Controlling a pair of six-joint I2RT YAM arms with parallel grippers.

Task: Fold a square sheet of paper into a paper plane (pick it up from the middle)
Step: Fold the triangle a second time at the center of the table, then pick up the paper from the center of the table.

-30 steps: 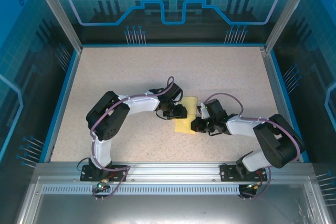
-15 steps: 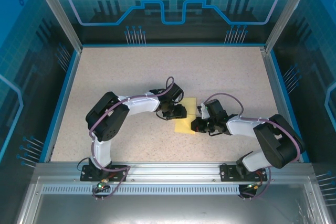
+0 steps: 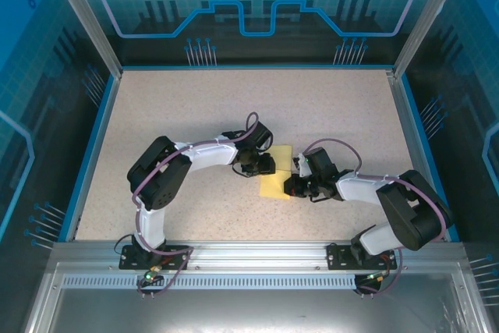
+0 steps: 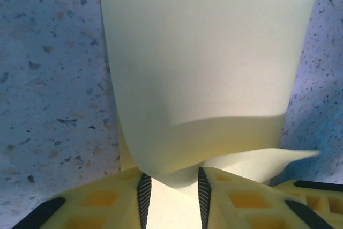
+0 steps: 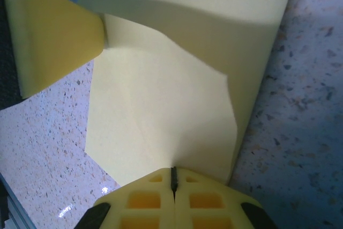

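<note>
Near edge: metal rail (image 3: 249, 259) at 6 o'clock carries both arm bases. Left arm (image 3: 160, 181) rises from its base, elbow swung out toward 9 o'clock, forearm reaching in toward 3. Right arm (image 3: 405, 212) mirrors it: elbow bulging out at 4 o'clock, forearm running in toward 9.

Mid-table: square sheet of paper (image 3: 274, 182) lies partly folded between the two wrists, on the speckled table (image 3: 179, 115). Left gripper (image 3: 265, 165) is at the sheet's 11 o'clock edge, right gripper (image 3: 295, 185) at its 3 o'clock edge, the two close together.

Left wrist view: left gripper (image 4: 171, 186) is closing on a bunched fold of the sheet (image 4: 209, 52) between its fingers (image 4: 143, 191), the paper bowing up and away. Right wrist view: right gripper (image 5: 173, 172) has its fingers pressed together on the sheet's (image 5: 161, 127) near edge; a flap curls up at 10 o'clock.

Far: open tabletop runs toward 12, 9 and 3 o'clock to the blue rim (image 3: 257, 67).
</note>
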